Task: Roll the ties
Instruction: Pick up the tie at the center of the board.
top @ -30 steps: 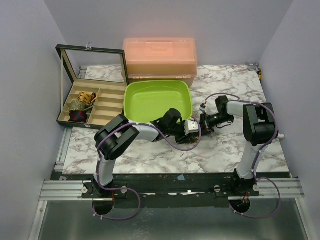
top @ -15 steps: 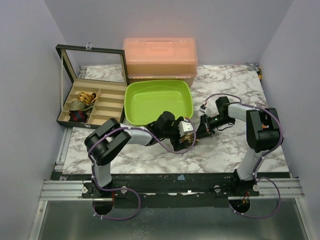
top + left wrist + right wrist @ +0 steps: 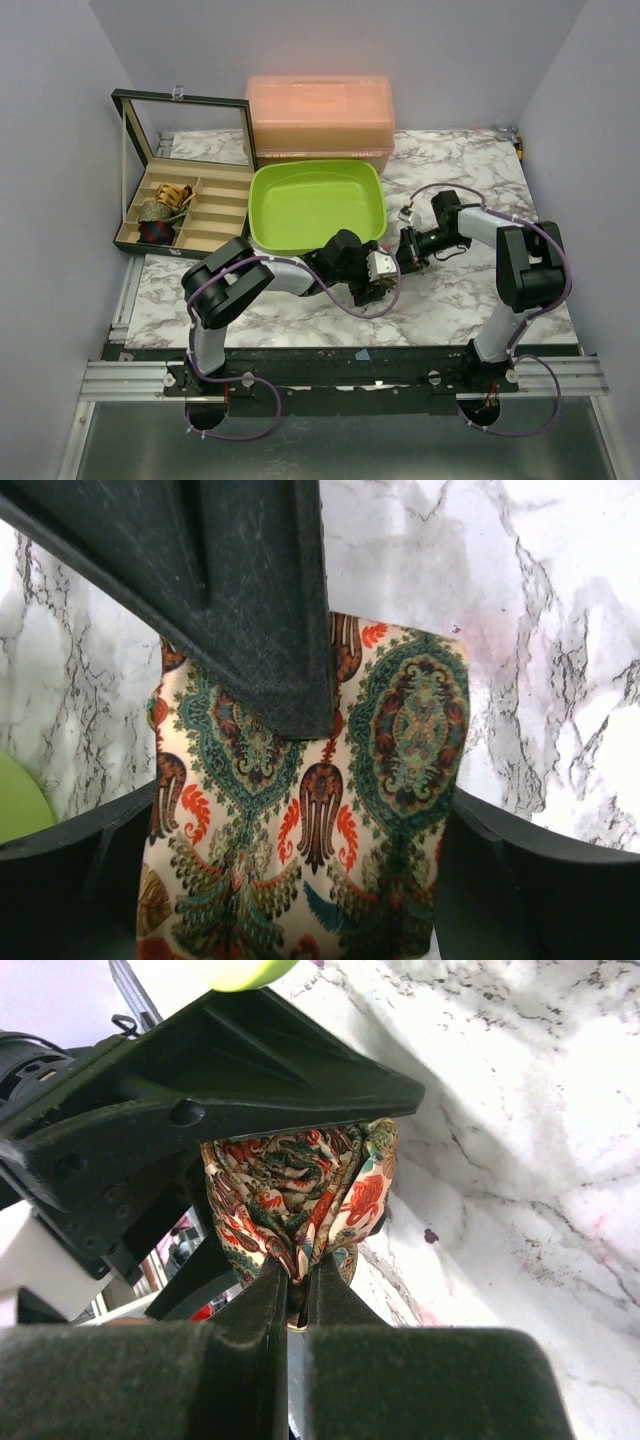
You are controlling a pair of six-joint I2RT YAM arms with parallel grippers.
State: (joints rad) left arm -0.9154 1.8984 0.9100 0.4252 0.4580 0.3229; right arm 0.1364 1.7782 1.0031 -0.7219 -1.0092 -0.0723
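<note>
One floral tie with an orange, red, cream and green pattern sits bunched between my two grippers, just in front of the lime-green tray; it shows as a small dark bundle in the top view. My left gripper is open around it, its fingers on both sides of the fabric. The gripper looks down at a slant on the tie. My right gripper meets it from the right. Its jaws are pinched shut on a fold of the tie. Its finger crosses the left wrist view from above.
The lime-green tray stands just behind the grippers, with an orange plastic box behind it. An open compartment case with rolled ties sits at the left. The marble table runs to the right.
My left arm swung its elbow left and part of the way back, and the left wrist turned at the tie. The right gripper has stayed almost in place on the tie.
</note>
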